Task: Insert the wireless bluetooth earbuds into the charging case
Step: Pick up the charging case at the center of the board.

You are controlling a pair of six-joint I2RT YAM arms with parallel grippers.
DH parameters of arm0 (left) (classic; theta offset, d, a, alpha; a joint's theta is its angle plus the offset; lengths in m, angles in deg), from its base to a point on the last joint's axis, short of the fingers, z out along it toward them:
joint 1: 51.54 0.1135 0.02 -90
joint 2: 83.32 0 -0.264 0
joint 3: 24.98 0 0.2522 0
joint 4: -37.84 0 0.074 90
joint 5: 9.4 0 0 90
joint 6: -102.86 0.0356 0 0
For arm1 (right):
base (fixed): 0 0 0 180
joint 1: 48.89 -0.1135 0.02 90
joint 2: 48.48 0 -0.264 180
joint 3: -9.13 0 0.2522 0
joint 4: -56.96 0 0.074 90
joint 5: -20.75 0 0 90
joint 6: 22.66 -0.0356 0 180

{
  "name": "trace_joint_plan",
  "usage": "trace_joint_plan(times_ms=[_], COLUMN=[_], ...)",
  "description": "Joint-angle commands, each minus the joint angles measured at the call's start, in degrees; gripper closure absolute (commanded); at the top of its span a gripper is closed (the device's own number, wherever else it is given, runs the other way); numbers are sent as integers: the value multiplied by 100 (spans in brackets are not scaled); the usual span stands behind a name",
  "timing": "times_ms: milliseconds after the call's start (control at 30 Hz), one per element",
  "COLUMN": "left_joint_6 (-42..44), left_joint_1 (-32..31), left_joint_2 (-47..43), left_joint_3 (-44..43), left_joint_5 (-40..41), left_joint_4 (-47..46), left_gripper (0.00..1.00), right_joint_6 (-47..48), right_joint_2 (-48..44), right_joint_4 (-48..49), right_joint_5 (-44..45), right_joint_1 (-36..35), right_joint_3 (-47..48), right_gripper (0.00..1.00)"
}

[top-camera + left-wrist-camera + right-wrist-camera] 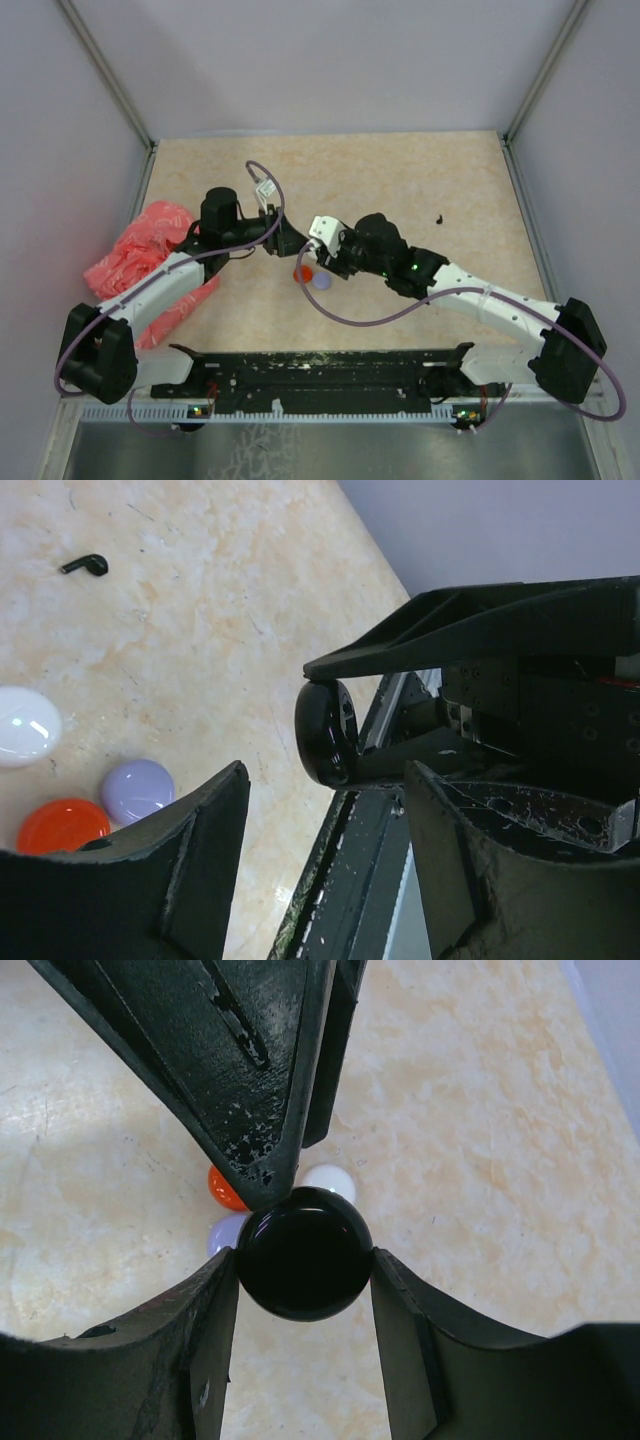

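A glossy black round charging case (303, 1253) hangs above the table, and my right gripper (303, 1265) is shut on its two sides. Seen edge-on in the left wrist view, the case (325, 732) sits just beyond my left gripper (326, 780), which is open with nothing between its fingers. Neither left fingertip (268, 1182) touches the case. A black earbud (85, 566) (438, 218) lies alone on the beige tabletop, far right of both grippers. The two grippers meet at mid-table, the left gripper (288, 240) facing the right gripper (322, 248).
Red (62, 825), lilac (138, 790) and white (22, 725) round discs lie together on the table under the grippers. A pink plastic bag (140, 255) sits at the left edge beside the left arm. Grey walls enclose the table on three sides.
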Motion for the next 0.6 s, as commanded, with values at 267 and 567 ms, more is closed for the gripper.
trace_joint_plan(times_ms=[267, 567], left_joint_6=[-388, -466], left_joint_1=[21, 8], left_joint_2=[190, 470], left_joint_3=[-92, -84], left_joint_5=[-894, -1047], left_joint_4=[-317, -511], left_gripper=[43, 50], right_joint_6=[788, 1000], right_joint_2=[-30, 134], right_joint_4=[706, 830], right_joint_5=[401, 537], right_joint_1=[-417, -569], right_joint_3=[198, 260], right_gripper=[54, 53])
